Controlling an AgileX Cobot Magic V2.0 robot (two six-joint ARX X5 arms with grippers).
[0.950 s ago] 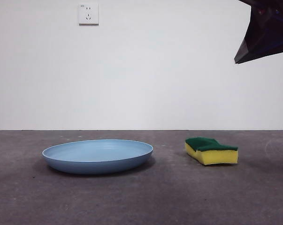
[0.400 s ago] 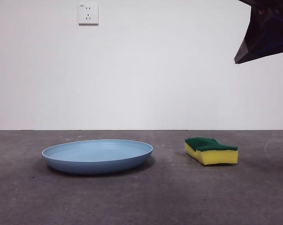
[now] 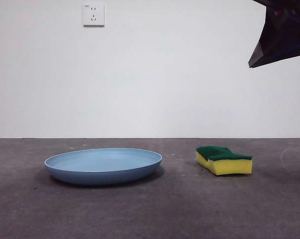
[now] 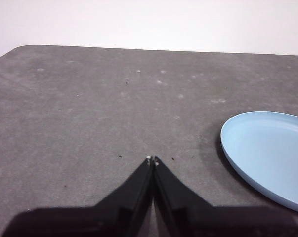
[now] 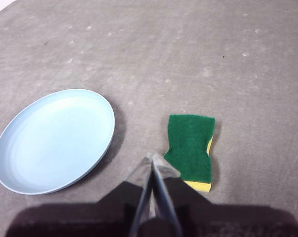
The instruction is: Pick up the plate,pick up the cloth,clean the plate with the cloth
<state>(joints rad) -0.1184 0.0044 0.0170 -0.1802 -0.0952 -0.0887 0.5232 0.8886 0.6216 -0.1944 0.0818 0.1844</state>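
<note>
**Even, soft light; close parts blurred**

All three views are bright and evenly lit, with no glare. Shadows are faint and soft: a dim patch under the plate on the grey worktop, and a thin one beside the sponge. The white wall looks flat and slightly washed out. In both wrist views the near dark claw bodies are out of focus.

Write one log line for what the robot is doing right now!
plate: on table, untouched | sponge: green side up, beside plate | left gripper: shut, empty | right gripper: shut, above sponge
</note>
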